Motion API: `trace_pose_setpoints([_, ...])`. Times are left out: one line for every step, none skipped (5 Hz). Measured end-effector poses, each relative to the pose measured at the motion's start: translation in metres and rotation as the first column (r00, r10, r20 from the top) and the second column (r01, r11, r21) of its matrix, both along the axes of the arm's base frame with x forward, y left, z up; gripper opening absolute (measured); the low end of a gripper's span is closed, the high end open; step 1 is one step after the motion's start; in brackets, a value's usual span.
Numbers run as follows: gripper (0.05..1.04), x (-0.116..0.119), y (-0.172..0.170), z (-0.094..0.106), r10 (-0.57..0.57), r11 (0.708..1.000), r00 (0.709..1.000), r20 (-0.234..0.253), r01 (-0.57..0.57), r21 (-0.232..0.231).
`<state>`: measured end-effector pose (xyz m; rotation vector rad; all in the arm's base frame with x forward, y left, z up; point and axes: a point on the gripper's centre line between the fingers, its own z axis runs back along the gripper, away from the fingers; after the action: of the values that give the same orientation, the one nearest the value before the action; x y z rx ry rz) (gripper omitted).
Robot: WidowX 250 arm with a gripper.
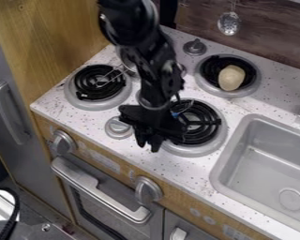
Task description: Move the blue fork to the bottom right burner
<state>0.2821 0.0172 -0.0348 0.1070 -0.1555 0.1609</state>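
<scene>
The black gripper (148,144) hangs low over the stove's front part, just left of the bottom right burner (219,133). Its body covers that burner's left edge. A small bit of blue (176,114) shows beside the arm at the upper left of this burner's black coil; it may be part of the blue fork, whose remaining shape is hidden or cannot be made out. Whether the gripper holds anything is unclear.
On the left burner (71,95) lies a thin wire utensil (112,78). A pale, rounded object (231,77) rests on the back right burner (254,85). The sink (222,171) is at right, and a round metal knob (118,127) stands left of the gripper.
</scene>
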Motion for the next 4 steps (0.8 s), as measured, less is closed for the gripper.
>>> trace_pose_setpoints([0.235, -0.001, -0.003, -0.003, 0.02, 1.0, 1.0, -0.006, -0.02, -0.014])
trace_pose_setpoints([0.265, -0.006, -0.005, -0.004, 0.025, 1.0, 0.999, -0.022, -0.024, 0.008])
trace_pose_setpoints([0.542, -0.006, -0.008, 0.016, 0.051, 0.999, 0.998, 0.026, -0.051, -0.008])
trace_pose_setpoints([0.852, -0.009, -0.011, 0.034, 0.049, 0.998, 0.997, 0.062, -0.046, -0.039])
